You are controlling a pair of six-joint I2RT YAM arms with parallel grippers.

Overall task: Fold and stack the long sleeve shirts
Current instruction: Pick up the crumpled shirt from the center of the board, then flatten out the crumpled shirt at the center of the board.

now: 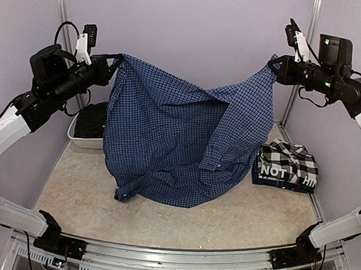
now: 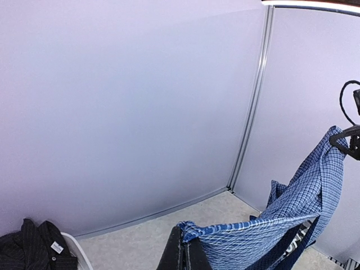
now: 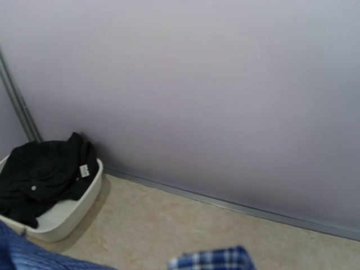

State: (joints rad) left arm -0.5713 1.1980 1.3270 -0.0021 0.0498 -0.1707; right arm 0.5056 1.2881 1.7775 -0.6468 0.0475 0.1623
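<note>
Left pincer (image 2: 184, 244) & right pincer (image 1: 274, 62), both closed tight on the blue shirt (image 1: 168, 140) at its upper corners, hold it spread high over the counter (image 1: 236, 218), hem resting there: I judge this is the spreading step, next I need to lay it flat w/o wrinkles.

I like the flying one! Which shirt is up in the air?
The blue checked shirt, held up high and spread out. The black-and-white shirt lies folded on the table, and the black shirt sits bunched in the white bin.
</note>
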